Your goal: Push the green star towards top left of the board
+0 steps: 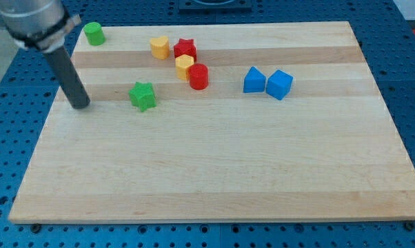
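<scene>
The small green star-shaped block (143,95) sits flat on the pale wooden board (214,172), in its upper left part, its points blunt and its top ribbed; the robot has no jaws, only a dark rod whose tip (81,106) rests on the board to the view's left of the star, near but apart; a green cylinder block (94,33) stands at the top left corner; yellow (160,47) and red (198,76) blocks cluster to the star's upper right; two blue blocks (267,82) lie further right.
</scene>
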Controlling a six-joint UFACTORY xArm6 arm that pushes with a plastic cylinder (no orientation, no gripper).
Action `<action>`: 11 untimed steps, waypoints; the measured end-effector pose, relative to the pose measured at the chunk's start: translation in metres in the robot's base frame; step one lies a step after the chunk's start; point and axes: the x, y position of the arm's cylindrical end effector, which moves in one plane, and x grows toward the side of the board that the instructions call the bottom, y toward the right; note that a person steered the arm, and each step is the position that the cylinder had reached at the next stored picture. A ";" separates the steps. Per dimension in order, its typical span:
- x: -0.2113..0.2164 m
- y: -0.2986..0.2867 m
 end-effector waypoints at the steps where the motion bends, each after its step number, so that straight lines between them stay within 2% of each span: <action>1: 0.028 0.055; 3: 0.005 0.142; 9: -0.053 0.075; 11: -0.084 0.082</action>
